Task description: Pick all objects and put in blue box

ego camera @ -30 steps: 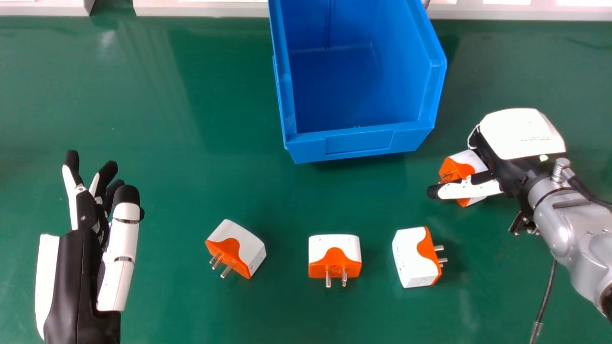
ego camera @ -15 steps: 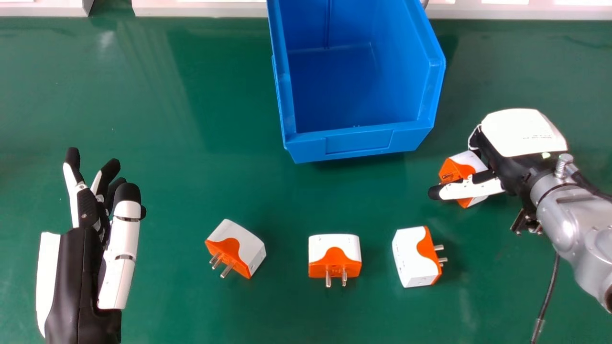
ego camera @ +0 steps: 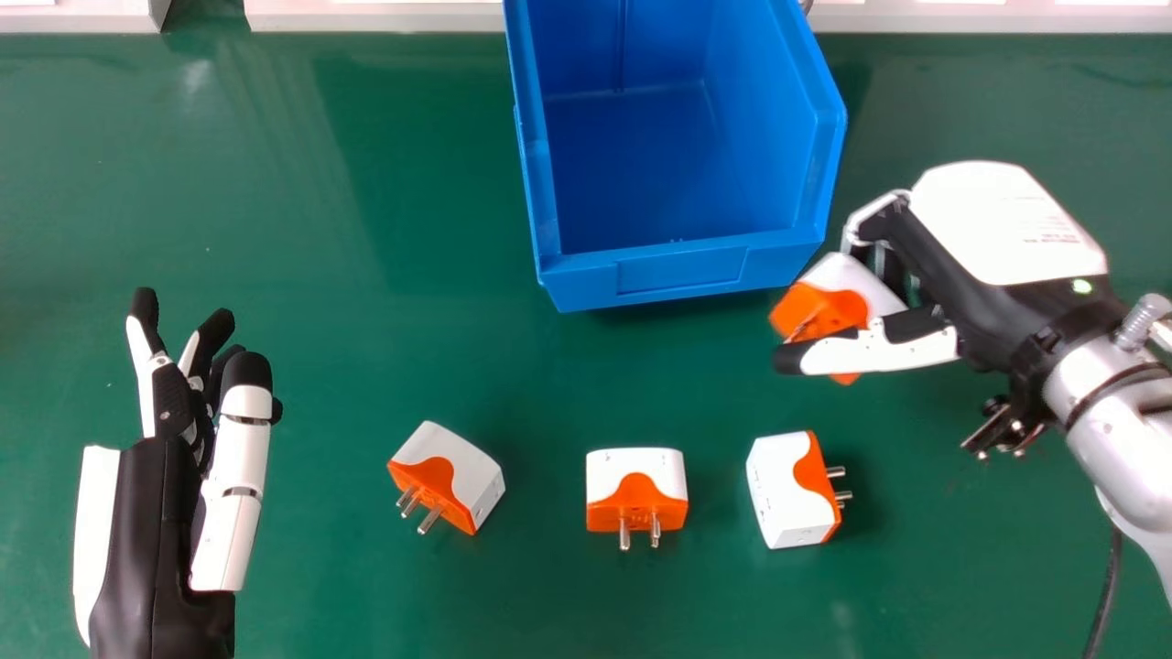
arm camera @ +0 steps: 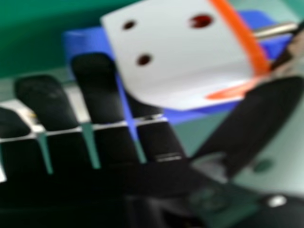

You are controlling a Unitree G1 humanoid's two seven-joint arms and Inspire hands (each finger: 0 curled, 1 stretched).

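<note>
The first transfer seems in hand: the right hand (ego camera: 993, 293) has its fingers and thumb clamped on a white-and-orange plug adapter (ego camera: 835, 309), near the blue box (ego camera: 682, 272)'s right front corner. The next move calls for raising it over the rim, then releasing it inside. The left hand (ego camera: 151, 522) idles at the head view's left, fingers extended.

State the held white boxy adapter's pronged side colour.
The pronged side is orange, best in head view.
</note>
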